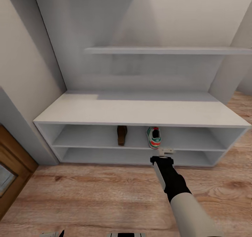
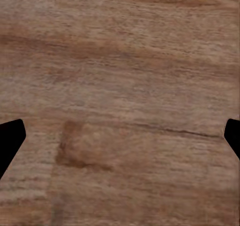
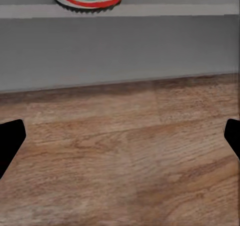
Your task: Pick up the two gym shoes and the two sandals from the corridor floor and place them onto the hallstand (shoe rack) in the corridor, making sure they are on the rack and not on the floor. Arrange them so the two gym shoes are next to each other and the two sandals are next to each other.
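Head view shows the right gripper (image 1: 166, 150) just in front of the hallstand's (image 1: 140, 111) upper open shelf, its jaws spread and holding nothing. On that shelf stand one gym shoe (image 1: 154, 137), just beyond the gripper, and one sandal (image 1: 121, 135) to its left, apart. The left gripper (image 2: 120, 136) hangs released over the corridor floor (image 2: 120, 61).

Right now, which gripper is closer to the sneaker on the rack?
Right. The right gripper sits just in front of the sneaker on the rack's upper open shelf. The left gripper is over bare wood floor, no sneaker near it.
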